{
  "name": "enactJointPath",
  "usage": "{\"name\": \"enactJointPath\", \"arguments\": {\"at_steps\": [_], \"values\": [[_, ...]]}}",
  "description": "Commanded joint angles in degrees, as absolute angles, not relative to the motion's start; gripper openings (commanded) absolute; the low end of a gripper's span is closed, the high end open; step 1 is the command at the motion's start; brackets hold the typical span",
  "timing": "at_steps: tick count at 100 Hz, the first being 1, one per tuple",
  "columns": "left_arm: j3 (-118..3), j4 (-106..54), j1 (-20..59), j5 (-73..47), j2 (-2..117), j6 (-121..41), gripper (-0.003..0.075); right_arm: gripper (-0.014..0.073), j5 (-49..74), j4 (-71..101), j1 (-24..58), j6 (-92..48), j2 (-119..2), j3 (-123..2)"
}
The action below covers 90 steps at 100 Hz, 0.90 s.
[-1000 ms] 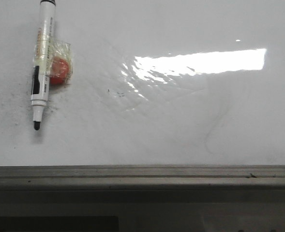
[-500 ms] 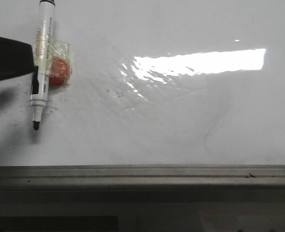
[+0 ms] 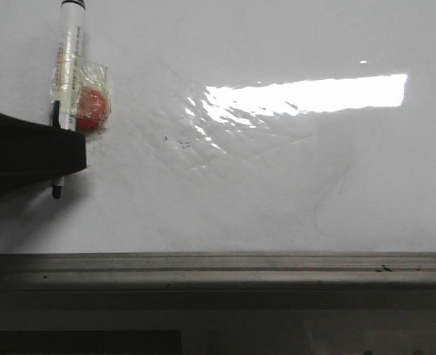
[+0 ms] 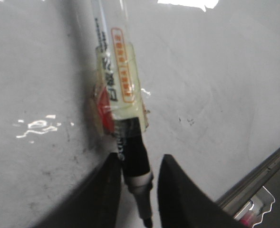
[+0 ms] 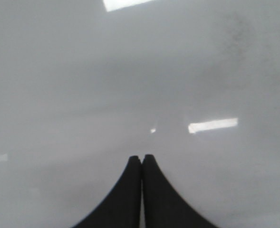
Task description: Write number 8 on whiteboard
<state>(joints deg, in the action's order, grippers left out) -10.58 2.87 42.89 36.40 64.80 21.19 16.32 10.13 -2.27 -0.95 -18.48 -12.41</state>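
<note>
Inventory, counted:

- Whiteboard (image 3: 277,192): 1, glossy white, w/ 1 grey metal frame strip (image 3: 218,270) along its near edge.
- Marker (image 3: 68,66): 1, white barrel, black cap end, black nib (lower barrel hidden in front view behind the gripper).
- Red round piece (image 3: 92,107): 1, taped to the marker under 1 patch of clear tape (image 3: 81,85).
- Grippers: 2. Left gripper (image 4: 139,190), 2 black fingers (image 4: 178,199), one on each side of the marker; right gripper (image 5: 141,190), 2 fingers pressed together.
- Light reflections on board: 1 large bright bar (image 3: 306,95).
- Small black smudge specks (image 3: 179,142): a few, approx. 3, too faint to count exactly.
</note>
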Motion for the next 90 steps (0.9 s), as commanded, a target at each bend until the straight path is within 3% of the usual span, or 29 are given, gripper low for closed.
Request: {"name": "enactJointPath", "arguments": {"at_steps": [1,28,47,55,70,77,90], "values": [[-12.01,1.51,43.29,39.72,65.42,21.49,-0.0015,-0.0063,12.05,10.27,0.14,-1.29,-19.39,-13.83],[-12.23,4.04,43.43,42.93,64.24,21.49,-0.002,-0.0063,20.15,9.31,9.02,-5.44,-20.97,-17.73],[-16.83,16.29,43.51,33.17,62.26,21.49,-0.002,-0.0053,24.17,9.31,16.83,-10.04,-24.4,-22.98],[-21.16,24.96,43.51,26.3,61.61,20.84,-0.002,0.0023,26.13,9.31,21.06,-10.04,-26.68,-25.92],[-26.7,38.54,43.51,20.59,61.33,20.84,-0.002,0.0268,27.11,9.79,28.14,-10.04,-31.24,-31.57],[-27.87,45.26,43.51,20.59,61.33,20.84,-0.002,0.0323,27.11,9.79,31.52,-10.04,-33.69,-34.11],[-28.03,49.58,43.51,20.59,61.33,20.84,-0.002,0.0324,26.69,9.95,37.39,-10.04,-38.36,-38.18]]}}
